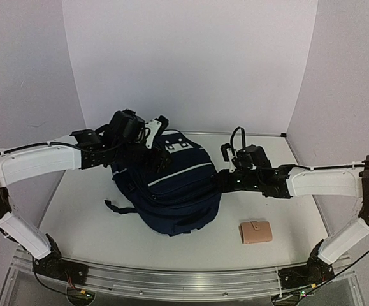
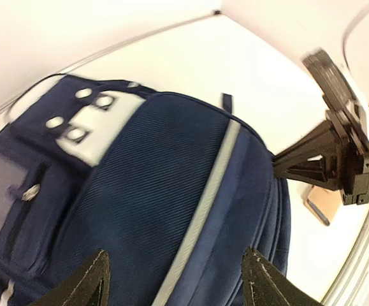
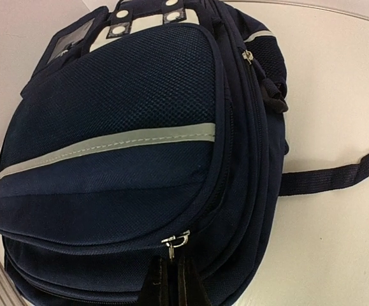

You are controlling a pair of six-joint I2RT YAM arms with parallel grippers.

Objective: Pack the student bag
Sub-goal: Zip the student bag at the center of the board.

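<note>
The student bag (image 1: 174,188), navy blue with a grey stripe and light grey patches, lies front side up in the middle of the table. My left gripper (image 1: 155,143) hovers over its upper left part. In the left wrist view this gripper (image 2: 176,271) is open, its dark fingertips (image 2: 95,271) spread wide above the bag's fabric (image 2: 139,210) with nothing between them. My right gripper (image 1: 221,182) is at the bag's right edge. In the right wrist view it (image 3: 174,264) is shut on a metal zipper pull (image 3: 178,240) of the bag (image 3: 120,108).
A small tan wallet-like pouch (image 1: 255,232) lies on the table to the right of the bag, near the front; it also shows in the left wrist view (image 2: 318,203). A loose dark strap (image 3: 337,175) trails from the bag onto the table (image 1: 82,204). White walls close the back and sides.
</note>
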